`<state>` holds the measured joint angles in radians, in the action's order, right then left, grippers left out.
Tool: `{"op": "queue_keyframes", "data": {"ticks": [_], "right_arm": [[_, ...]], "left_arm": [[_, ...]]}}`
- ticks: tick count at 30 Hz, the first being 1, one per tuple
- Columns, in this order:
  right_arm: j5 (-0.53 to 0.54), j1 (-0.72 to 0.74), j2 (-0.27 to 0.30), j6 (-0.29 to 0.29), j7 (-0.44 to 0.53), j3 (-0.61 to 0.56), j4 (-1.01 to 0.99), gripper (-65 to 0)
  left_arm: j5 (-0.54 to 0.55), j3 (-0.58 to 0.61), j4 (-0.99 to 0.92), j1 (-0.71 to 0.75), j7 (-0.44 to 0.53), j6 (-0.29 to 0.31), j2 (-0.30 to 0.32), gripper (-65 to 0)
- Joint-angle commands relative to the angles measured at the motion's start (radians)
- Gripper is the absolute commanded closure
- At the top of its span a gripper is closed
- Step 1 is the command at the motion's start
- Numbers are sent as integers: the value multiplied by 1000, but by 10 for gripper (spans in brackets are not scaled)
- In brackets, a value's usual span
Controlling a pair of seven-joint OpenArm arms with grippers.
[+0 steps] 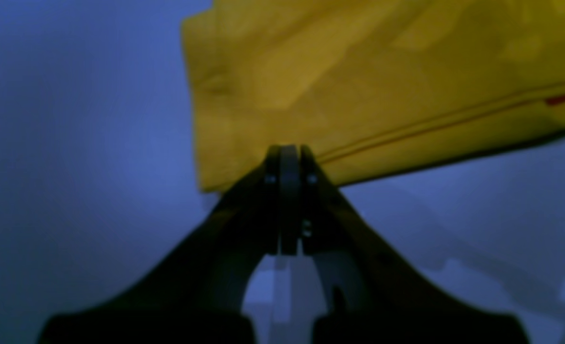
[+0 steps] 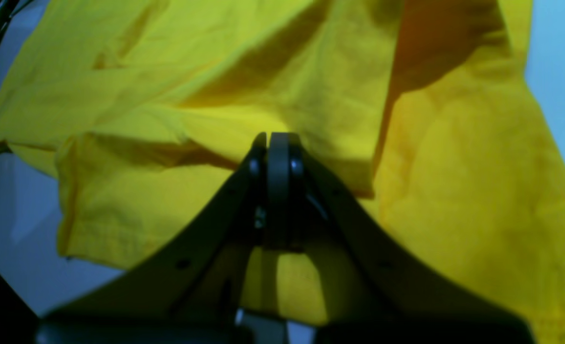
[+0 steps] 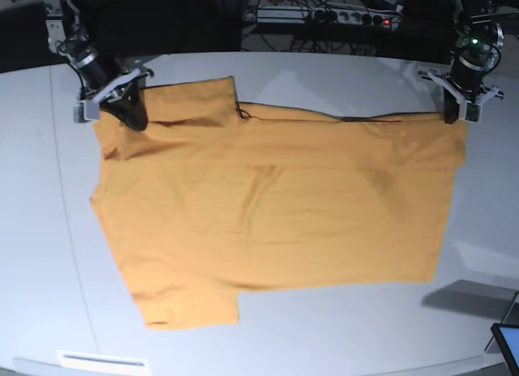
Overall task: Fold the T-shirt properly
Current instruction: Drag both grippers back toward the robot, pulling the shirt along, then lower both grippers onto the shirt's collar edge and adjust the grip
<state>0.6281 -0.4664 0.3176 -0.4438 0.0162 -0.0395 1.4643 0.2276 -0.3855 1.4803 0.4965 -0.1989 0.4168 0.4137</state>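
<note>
1. Across the middle of the white table (image 3: 324,327) the T-shirt (image 3: 276,214) lies spread with its far edge held up off the table by both grippers, neck end toward the base view's left and hem toward its right, one sleeve by the far edge and the other by the near edge.
2. At the far hem corner, the left gripper (image 1: 289,150) has its jaws pressed together right at the cloth's edge. How much fabric is pinched between them cannot be told from the blurred wrist view. If the hold is only a sliver of hem, a pull could let the corner slip free.
3. At the far sleeve and shoulder, the right gripper (image 2: 277,138) also has its jaws fully closed, over rumpled cloth. It may hold only one layer, or a bunched fold, so lifting could drag a crease into the fold line.
4. Both holds sit on the same far edge. If one arm rises or travels faster than the other, the edge would skew and the fold would land crooked.
5. Wrinkles around the chest and the far sleeve could be trapped under the folded-over half.
6. Too long a sweep might pull the whole shirt across the smooth table.
</note>
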Motion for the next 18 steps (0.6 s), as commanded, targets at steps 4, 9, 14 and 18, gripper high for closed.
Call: {"op": "queue_keyframes", "data": {"ticks": [4, 9, 14, 18], "right_arm": [[-20, -33, 8, 3, -38, 3, 40, -3], [-20, -47, 8, 3, -38, 3, 49, -3], [-20, -48, 10, 3, -40, 3, 95, -3], [-20, -45, 15, 3, -45, 3, 137, -3]], "left_arm": [[3, -42, 13, 4, 16, -12, 23, 0], [5, -69, 20, 4, 16, -12, 23, 0], [5, -76, 38, -6, 16, -12, 21, 0], [5, -76, 109, -6, 9, -12, 18, 0]]}}
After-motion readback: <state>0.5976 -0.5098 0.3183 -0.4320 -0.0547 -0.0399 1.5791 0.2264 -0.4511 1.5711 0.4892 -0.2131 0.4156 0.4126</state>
